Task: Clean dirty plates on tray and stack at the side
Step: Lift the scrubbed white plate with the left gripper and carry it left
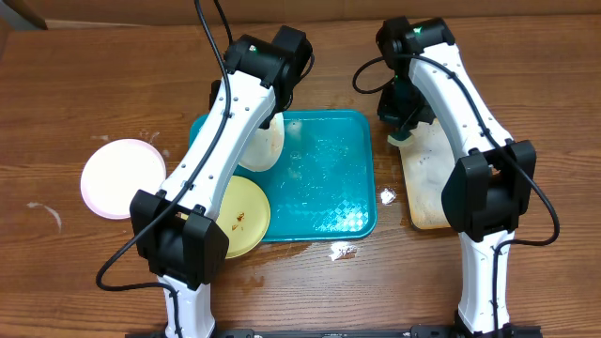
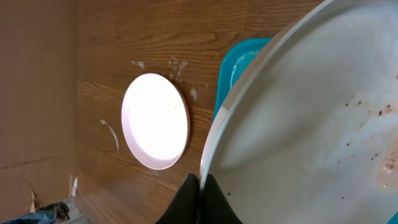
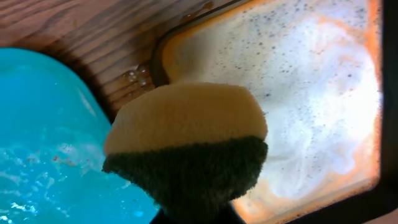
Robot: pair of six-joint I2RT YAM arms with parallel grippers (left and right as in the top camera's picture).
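My left gripper [image 2: 199, 186] is shut on the rim of a white plate [image 1: 265, 143], holding it tilted over the left part of the teal tray [image 1: 329, 178]; small dark specks show on the plate [image 2: 323, 124]. A second white plate [image 1: 122, 176] lies on the table left of the tray and shows in the left wrist view [image 2: 155, 120]. The pale yellow-green plate [image 1: 246, 214] lies at the tray's front left corner. My right gripper [image 1: 404, 108] is shut on a sponge [image 3: 186, 143], yellow above and dark green below, between the teal tray [image 3: 43, 137] and the beige tray [image 3: 298, 93].
The dark-rimmed beige tray [image 1: 430, 183] with soapy water sits right of the teal tray. Foam spots [image 1: 343, 250] lie on the table in front of the teal tray and another [image 1: 387, 196] at its right. The teal tray is wet.
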